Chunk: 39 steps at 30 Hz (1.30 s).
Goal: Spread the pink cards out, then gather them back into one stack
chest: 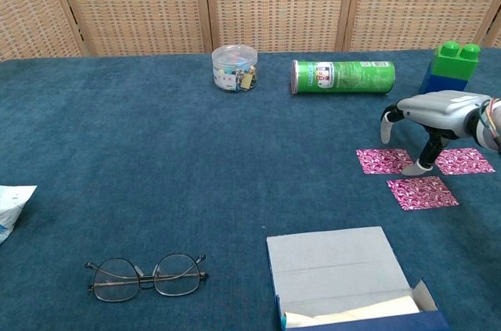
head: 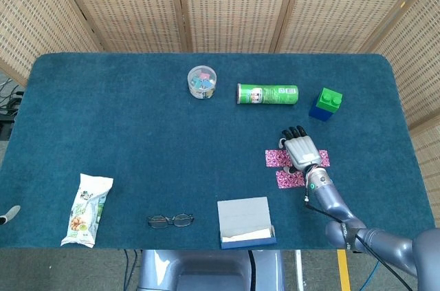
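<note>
- I am holding my right hand [chest: 433, 112] palm down over the pink cards [chest: 420, 172], toward the right edge of the table [head: 124, 133].
- My fingers [chest: 425, 160] are hanging down and apart from one another, clamped on nothing; one fingertip is reaching down into the gap between the two upper cards, and it seems to be touching the cloth or a card edge there, though I cannot tell which from these views.
- The cards are lying spread, three in all, flat and apart: a left card [chest: 383, 161], a right card [chest: 464, 160] level with it, and a lower card [chest: 422, 192] sitting nearer the front edge, between the other two.
- My left hand [head: 8, 215] is showing only as a small grey sliver at the left edge of the head view, off the front left corner; I cannot tell how its fingers are lying.
- A green can [head: 267, 93] is lying on its side toward the back edge, with a clear jar [head: 201, 82] to its left and a green and blue block [head: 326, 104] to its right.
- A snack packet [head: 86, 210] is lying near the front left corner, glasses [head: 170, 220] are resting beside it along the front edge, and an open box [head: 245, 222] is sitting at the front edge, left of the cards.
</note>
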### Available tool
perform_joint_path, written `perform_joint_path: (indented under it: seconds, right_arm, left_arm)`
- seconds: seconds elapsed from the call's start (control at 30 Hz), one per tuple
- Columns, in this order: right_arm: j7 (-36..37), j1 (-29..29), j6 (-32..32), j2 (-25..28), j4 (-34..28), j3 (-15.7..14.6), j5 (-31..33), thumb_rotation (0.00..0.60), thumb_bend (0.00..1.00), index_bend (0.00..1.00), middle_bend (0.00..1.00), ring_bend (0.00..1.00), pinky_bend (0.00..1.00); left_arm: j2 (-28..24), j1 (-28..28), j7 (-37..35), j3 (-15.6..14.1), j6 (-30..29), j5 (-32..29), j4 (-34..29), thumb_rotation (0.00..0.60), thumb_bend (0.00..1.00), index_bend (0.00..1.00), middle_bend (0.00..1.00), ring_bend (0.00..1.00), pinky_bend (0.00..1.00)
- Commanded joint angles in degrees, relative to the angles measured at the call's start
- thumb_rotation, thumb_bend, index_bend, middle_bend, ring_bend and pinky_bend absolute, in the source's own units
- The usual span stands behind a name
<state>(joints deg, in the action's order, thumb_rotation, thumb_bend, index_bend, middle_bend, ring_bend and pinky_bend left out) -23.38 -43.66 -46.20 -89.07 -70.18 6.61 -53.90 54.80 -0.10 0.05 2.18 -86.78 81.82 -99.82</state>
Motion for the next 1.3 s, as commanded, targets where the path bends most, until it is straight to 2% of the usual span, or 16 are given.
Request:
perform_joint_path:
  seconds: [0.03, 0.77, 0.9, 1.3]
  right_arm:
    - [0.1, 0.0, 0.2, -0.3, 0.6, 0.0, 0.0, 0.6, 0.26, 0.33, 0.14, 0.0, 0.0]
    - [1.0, 0.6, 1.1, -2.6, 5.8, -0.5, -1.8, 0.6, 0.26, 0.33, 0.14, 0.0, 0.0]
    - [1.2, 0.3, 1.7, -2.6, 6.5, -0.2, -1.9, 0.6, 0.31, 0.34, 0.14, 0.0, 0.0]
    - [1.5, 0.2, 2.6, -2.8, 7.2, 0.1, -2.0, 0.6, 0.31, 0.35, 0.14, 0.0, 0.0]
  left_arm:
    - [0.0, 0.0, 0.0, 0.0, 0.0, 0.0, 0.0, 0.6, 0.06, 0.0, 0.0, 0.0, 0.0]
    - [0.2, -0.1, 0.3, 0.1, 0.1, -0.2, 0.1, 0.6, 0.06, 0.0, 0.0, 0.0, 0.0]
    - [0.2, 0.0, 0.4, 0.1, 0.1, -0.2, -0.1, 0.6, 0.06, 0.0, 0.0, 0.0, 0.0]
    - [0.3, -0.1, 0.6, 0.2, 0.4, -0.5, 0.0, 0.6, 0.06, 0.0, 0.0, 0.0, 0.0]
